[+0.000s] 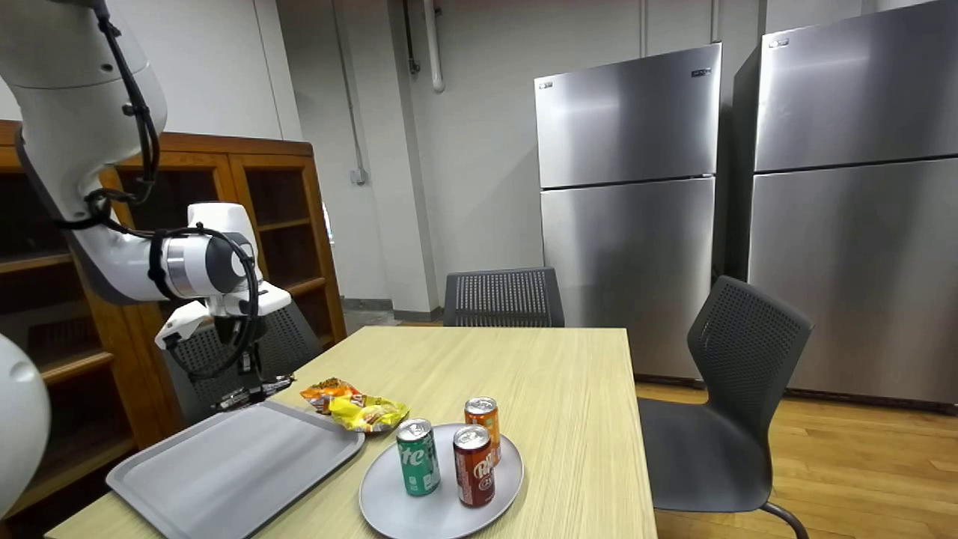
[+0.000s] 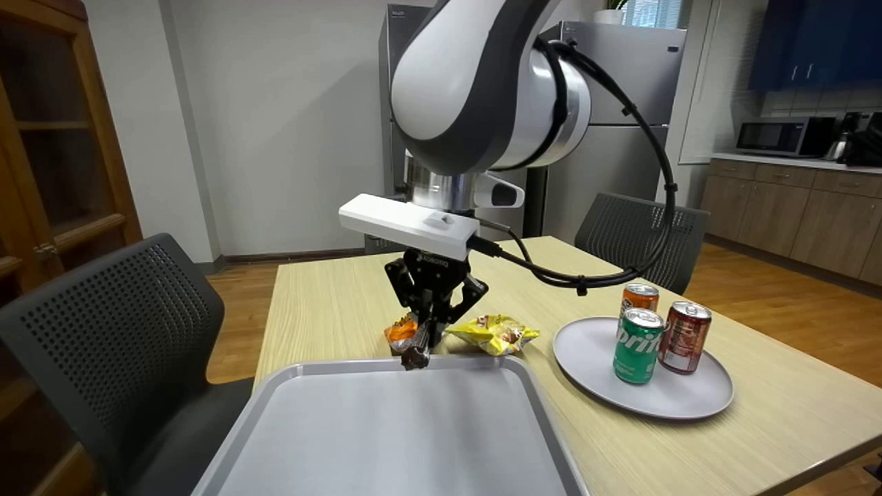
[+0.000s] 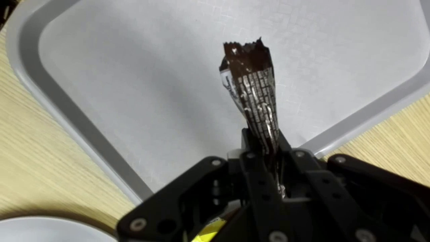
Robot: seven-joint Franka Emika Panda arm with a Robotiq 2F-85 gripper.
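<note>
My gripper (image 3: pixel 265 144) is shut on a dark brown shiny wrapped packet (image 3: pixel 255 87), whose crimped end sticks out past the fingertips. The packet also shows in both exterior views (image 1: pixel 254 393) (image 2: pixel 418 348). The gripper (image 2: pixel 434 320) points down and holds it above the edge of the grey tray (image 2: pixel 406 434). The tray fills most of the wrist view (image 3: pixel 151 101). A yellow packet (image 1: pixel 368 412) and an orange packet (image 1: pixel 327 391) lie on the table beside the tray, close to the gripper. The gripper partly hides the orange packet in an exterior view (image 2: pixel 400 332).
A round grey plate (image 1: pixel 389 501) on the table bears a green can (image 1: pixel 419 458), a dark red can (image 1: pixel 474 468) and an orange can (image 1: pixel 483 412). Dark chairs (image 1: pixel 718 419) stand around the wooden table (image 1: pixel 569 419). A wooden cabinet (image 1: pixel 288 213) stands behind the arm.
</note>
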